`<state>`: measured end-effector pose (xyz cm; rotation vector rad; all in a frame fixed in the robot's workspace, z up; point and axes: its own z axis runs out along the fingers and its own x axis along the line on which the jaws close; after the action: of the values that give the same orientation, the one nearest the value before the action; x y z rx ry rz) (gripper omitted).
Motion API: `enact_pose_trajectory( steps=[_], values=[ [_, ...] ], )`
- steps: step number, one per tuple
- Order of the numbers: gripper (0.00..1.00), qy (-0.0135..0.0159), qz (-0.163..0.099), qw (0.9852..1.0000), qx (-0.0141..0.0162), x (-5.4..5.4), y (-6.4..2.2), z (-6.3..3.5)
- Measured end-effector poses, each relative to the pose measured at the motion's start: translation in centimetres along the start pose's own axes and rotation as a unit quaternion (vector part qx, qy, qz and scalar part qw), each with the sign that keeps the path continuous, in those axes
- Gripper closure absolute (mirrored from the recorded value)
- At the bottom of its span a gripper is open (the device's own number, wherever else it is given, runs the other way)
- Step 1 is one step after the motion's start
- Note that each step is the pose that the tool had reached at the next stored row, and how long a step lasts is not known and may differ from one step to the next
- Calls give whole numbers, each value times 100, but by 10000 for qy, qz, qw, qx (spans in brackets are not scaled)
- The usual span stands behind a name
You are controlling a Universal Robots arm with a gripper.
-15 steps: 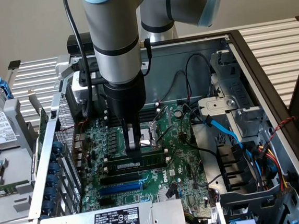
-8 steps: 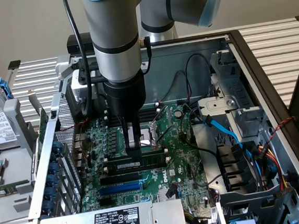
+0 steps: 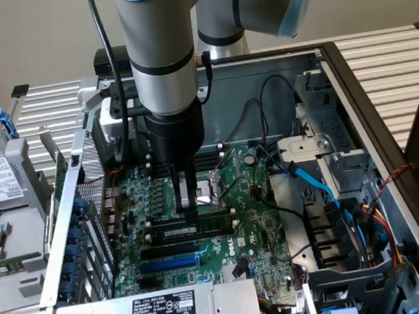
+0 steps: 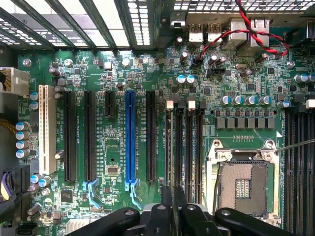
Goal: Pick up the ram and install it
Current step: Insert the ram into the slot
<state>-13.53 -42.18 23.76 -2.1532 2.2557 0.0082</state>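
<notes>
Exterior view: black gripper (image 3: 191,221), jaws clamped on thin green white-labelled ram stick (image 3: 214,228), hiding its middle, near blue expansion slot (image 3: 171,263).

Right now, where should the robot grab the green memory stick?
Grab the memory stick by the middle of its long top edge, coming from straight above. It is thin and seems to stand on edge, so it can be pinched across its two flat sides. The gripper sits there, closed on it.
</notes>
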Motion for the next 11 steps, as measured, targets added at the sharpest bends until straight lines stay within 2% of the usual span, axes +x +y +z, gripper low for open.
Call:
enact_pose_trajectory(
  steps=[11],
  values=[
    [89,0,1,10000,0,-16,-9,-1]
  ],
)
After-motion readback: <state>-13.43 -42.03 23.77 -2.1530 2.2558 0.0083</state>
